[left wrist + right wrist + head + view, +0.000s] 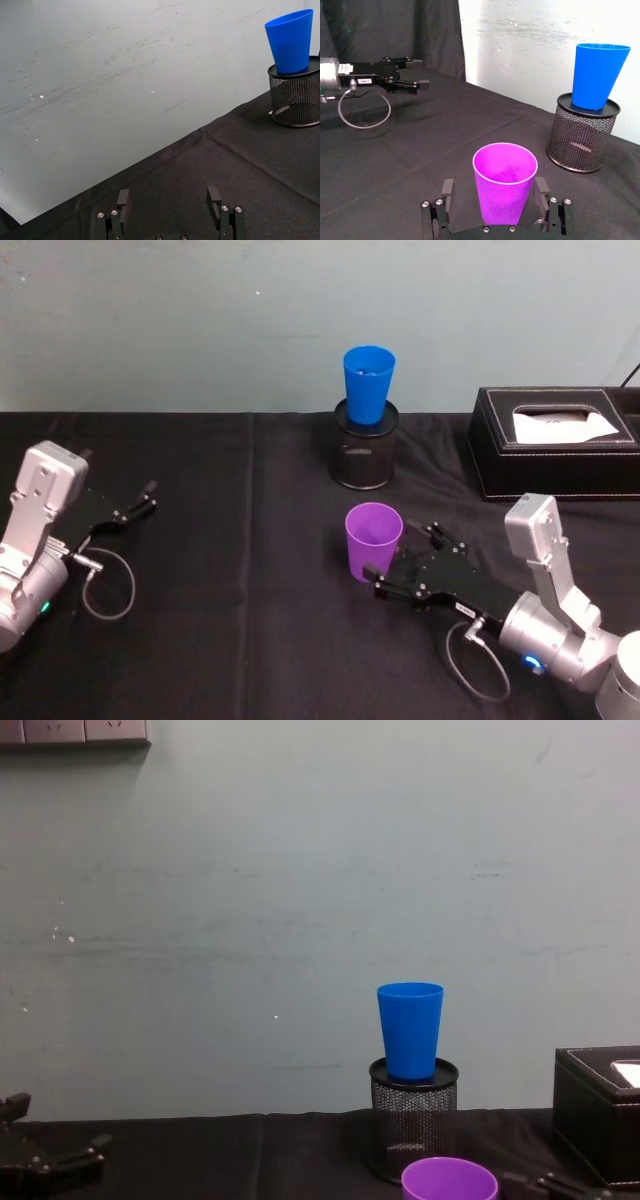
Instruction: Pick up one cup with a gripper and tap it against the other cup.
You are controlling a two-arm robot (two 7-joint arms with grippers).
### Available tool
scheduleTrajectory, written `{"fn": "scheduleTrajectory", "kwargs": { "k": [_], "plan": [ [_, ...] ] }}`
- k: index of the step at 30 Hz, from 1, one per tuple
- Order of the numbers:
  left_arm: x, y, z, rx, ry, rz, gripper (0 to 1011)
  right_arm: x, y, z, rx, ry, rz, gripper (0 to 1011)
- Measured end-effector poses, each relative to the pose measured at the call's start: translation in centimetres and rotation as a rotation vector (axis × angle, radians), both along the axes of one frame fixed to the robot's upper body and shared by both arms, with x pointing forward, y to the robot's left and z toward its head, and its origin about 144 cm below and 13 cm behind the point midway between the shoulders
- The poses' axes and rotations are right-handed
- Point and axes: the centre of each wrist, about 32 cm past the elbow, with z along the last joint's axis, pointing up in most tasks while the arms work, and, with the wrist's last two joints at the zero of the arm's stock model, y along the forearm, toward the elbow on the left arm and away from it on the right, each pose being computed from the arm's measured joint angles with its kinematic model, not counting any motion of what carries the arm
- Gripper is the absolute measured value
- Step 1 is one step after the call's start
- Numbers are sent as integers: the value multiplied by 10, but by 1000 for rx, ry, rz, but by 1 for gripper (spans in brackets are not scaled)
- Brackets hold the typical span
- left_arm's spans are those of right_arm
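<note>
Black cloth [250, 640] on the table, pale wall behind. Purple cup [373, 538] stands upright, right gripper [495, 189] straddling it, jaws apart, not clamped; gap looks wider on one side. Left gripper [168, 200] sits at the left, jaws apart, idle. Blue cup [368, 383] is perched on a mesh holder [364, 455] further back.

Risks as I see them:
- uneven closing shoves or tips the purple cup
- smooth taper slips out on the lift
- a hard tap knocks the blue cup off its perch
</note>
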Motion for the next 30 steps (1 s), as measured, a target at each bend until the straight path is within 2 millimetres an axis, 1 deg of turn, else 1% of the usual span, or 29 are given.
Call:
{"fn": "scheduleTrajectory", "kwargs": {
  "k": [17,30],
  "plan": [
    [0,0,0,0,0,0,1000,23,12,-8,3,-22,-11,1003],
    [0,0,0,0,0,0,1000,32,21,-16,17,-36,-15,1003]
  ]
}}
